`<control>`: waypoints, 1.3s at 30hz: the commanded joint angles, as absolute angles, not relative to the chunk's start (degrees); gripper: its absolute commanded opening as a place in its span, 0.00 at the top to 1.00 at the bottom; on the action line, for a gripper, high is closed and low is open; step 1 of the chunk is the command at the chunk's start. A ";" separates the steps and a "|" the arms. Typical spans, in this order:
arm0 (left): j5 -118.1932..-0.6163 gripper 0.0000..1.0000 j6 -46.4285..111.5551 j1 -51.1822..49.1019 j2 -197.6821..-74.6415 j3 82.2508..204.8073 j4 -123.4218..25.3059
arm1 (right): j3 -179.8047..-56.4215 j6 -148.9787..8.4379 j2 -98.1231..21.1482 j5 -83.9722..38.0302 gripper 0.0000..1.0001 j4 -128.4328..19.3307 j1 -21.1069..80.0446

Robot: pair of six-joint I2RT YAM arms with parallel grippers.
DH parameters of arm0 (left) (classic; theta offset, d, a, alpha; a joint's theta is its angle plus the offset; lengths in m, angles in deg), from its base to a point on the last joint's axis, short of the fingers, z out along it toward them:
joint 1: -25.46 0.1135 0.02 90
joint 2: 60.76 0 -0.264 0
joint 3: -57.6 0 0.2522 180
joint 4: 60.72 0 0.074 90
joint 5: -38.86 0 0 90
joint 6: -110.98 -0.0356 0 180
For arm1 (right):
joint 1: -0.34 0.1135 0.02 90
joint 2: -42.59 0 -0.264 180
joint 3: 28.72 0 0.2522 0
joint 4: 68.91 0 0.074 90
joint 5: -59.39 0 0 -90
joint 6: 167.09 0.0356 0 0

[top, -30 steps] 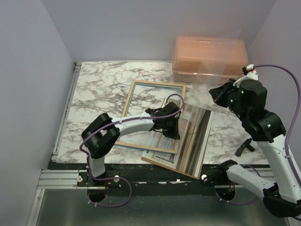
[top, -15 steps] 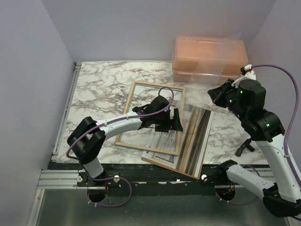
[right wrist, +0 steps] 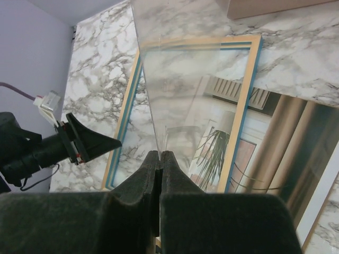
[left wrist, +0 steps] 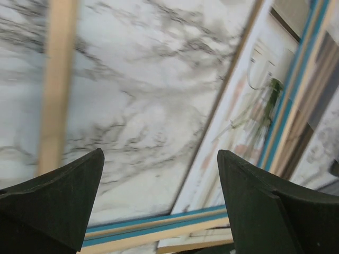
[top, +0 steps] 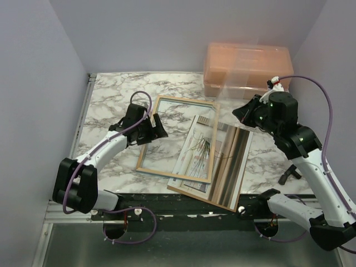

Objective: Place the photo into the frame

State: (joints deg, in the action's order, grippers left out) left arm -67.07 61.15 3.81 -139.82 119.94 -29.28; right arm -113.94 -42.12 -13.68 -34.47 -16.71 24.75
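The frame point(top: 186, 99) lies flat on the marble table, pale wood side up, blue at its edges. The photo point(top: 197, 150), a spiky plant by a window, lies under the frame's right rail, partly inside the opening. My left gripper point(top: 153, 128) hovers open and empty over the frame's left side. In the left wrist view its fingers point(left wrist: 63, 196) bracket bare marble, with the frame point(left wrist: 153, 227) and the photo point(left wrist: 249, 111) beyond. My right gripper point(right wrist: 160, 154) is shut on the edge of a clear pane point(right wrist: 190, 79), held raised above the frame point(right wrist: 244, 106) and the photo point(right wrist: 217, 153).
Brown stripes fill the photo's right side, reaching the table's near edge. A peach plastic box point(top: 247, 69) stands at the back right. A small black part point(top: 290, 173) lies near the right arm.
My left gripper opened, let go of the frame's right rail and drew back left to the frame's left side. The right arm shifted slightly left with the clear pane.
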 commanded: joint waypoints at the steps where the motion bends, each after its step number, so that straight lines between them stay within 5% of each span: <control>1: -48.49 0.11 52.06 6.56 -137.86 125.09 -14.58 | -112.26 -41.05 -14.92 -29.82 1.00 -20.48 24.42; 5: -36.86 0.12 50.47 6.74 -141.34 128.90 -7.80 | -111.32 -40.70 -15.91 -28.22 1.00 -21.72 24.42; 14: -47.06 0.20 47.43 6.91 -152.09 131.37 -5.58 | -110.15 -40.46 -16.91 -27.30 1.00 -22.70 24.42; 25: -56.59 0.55 46.83 6.91 -154.16 129.15 -6.43 | -109.11 -40.47 -16.33 -27.45 1.00 -22.97 24.42; 29: -59.63 0.75 48.83 6.29 -152.04 125.80 -8.93 | -108.84 -40.57 -15.90 -26.81 1.00 -23.30 24.39; 39: -58.70 1.00 52.88 -0.01 -147.42 120.97 -10.82 | -106.17 -41.04 -14.63 -21.30 1.00 -27.64 24.42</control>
